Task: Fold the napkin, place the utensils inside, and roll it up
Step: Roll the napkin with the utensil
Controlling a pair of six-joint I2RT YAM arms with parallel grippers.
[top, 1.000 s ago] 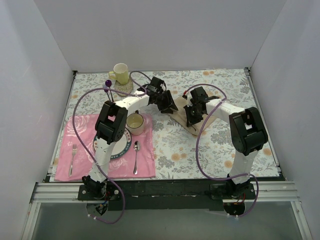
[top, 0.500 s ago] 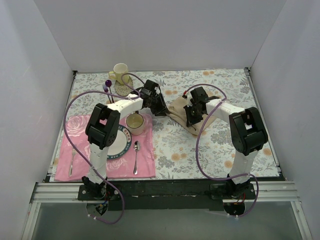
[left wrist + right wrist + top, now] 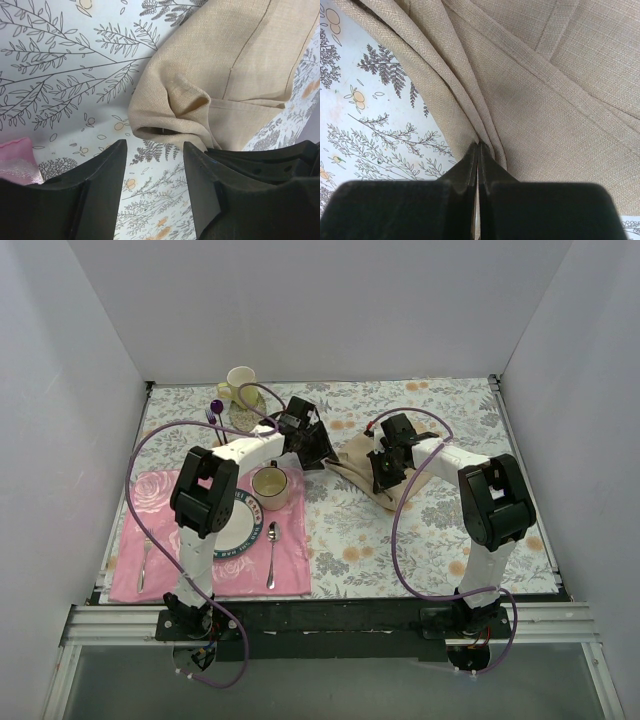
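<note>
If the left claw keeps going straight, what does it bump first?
Most likely the rumpled corner of the napkin, just ahead of the open left gripper; depth is unclear, so it could touch the tablecloth first.

Your left gripper [image 3: 154,150] has its fingers [image 3: 75,195] spread apart with nothing between them, just short of the napkin's [image 3: 225,60] rumpled, folded-over corner. The napkin spreads to the upper right over the tablecloth [image 3: 65,65]. A pink placemat [image 3: 17,160] corner shows at the view's left edge.
</note>
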